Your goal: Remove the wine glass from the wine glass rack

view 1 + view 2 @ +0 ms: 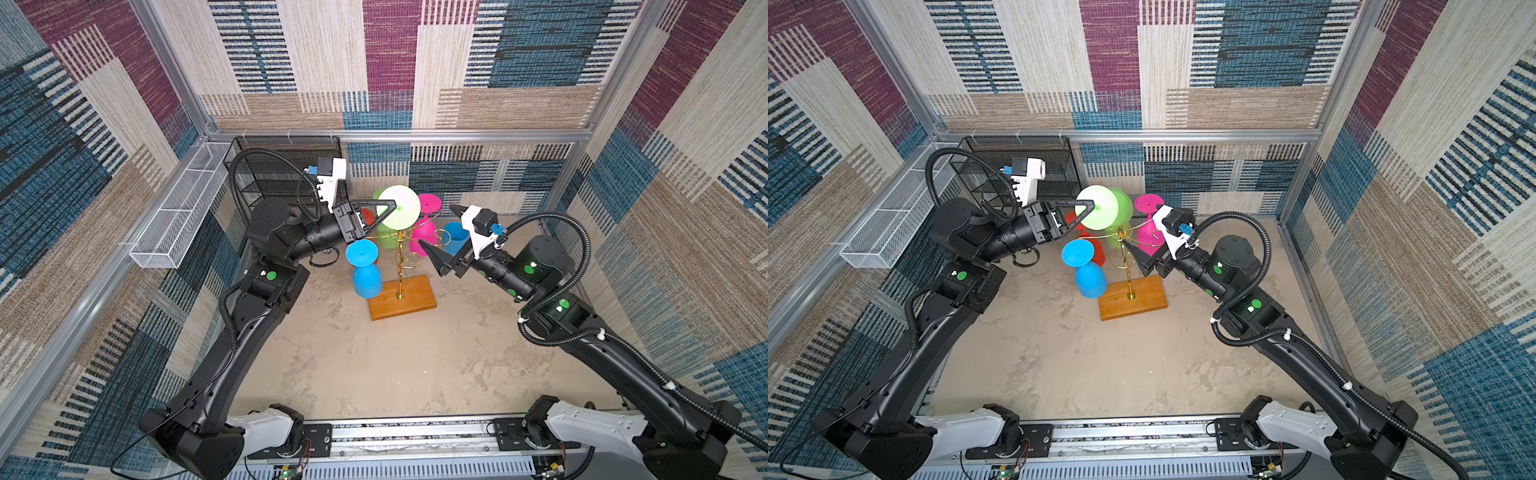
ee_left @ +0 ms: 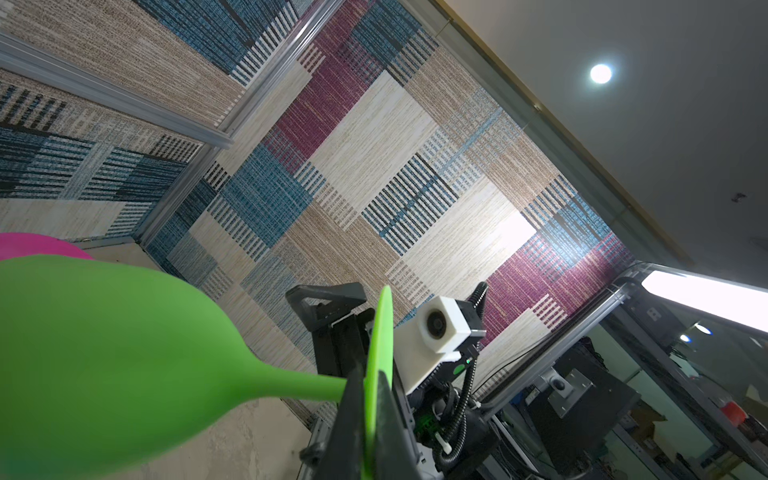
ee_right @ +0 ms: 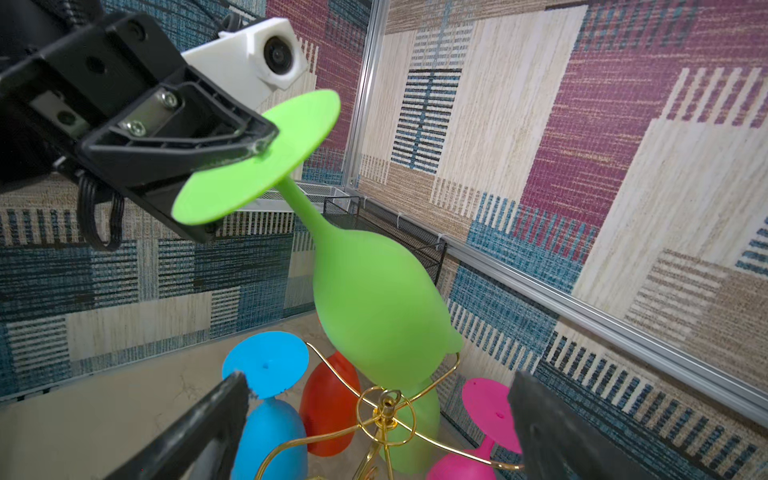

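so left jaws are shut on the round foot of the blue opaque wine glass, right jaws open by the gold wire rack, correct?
Not blue: the left jaws pinch the foot of the lime-green opaque wine glass, clear in the right wrist view. Rest holds: right jaws open by the gold wire rack.

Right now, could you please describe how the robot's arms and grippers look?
The left arm and right arm are black with white base shells, green round stickers and ribbed black cables. The left gripper and right gripper each have black triangular fingers and a white camera mount.
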`<state>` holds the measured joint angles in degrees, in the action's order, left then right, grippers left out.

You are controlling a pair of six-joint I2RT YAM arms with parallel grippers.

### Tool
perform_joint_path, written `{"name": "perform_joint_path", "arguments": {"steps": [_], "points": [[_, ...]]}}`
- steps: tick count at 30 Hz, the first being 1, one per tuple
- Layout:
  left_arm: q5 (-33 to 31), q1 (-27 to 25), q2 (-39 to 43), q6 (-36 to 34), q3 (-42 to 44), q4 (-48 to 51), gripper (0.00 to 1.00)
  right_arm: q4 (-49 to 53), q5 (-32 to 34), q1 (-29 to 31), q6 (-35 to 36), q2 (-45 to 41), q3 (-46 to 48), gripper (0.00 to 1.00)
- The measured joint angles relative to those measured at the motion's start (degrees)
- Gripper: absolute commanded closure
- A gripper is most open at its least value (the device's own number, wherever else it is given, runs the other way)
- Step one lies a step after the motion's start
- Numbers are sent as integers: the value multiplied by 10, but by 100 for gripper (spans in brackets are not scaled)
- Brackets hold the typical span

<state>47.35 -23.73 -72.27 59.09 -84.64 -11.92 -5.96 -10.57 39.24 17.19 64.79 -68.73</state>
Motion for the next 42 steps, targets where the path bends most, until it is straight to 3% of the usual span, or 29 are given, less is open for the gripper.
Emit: {"name": "perform_joint_path", "arguments": {"steps": [9,22,37,42], "points": [[39,3,-6,41,-15,0,100,-51,-31,0,50,76,-30,1],[60,5,-5,76,-16,-13,100,-77,-49,-1,71,144,-83,0],[70,13,-9,123,-3,-67,100,-54,-59,-1,73,156,-102,23],[72,15,-14,130,-3,-79,88,-27,-59,-1,73,153,-108,30]]}}
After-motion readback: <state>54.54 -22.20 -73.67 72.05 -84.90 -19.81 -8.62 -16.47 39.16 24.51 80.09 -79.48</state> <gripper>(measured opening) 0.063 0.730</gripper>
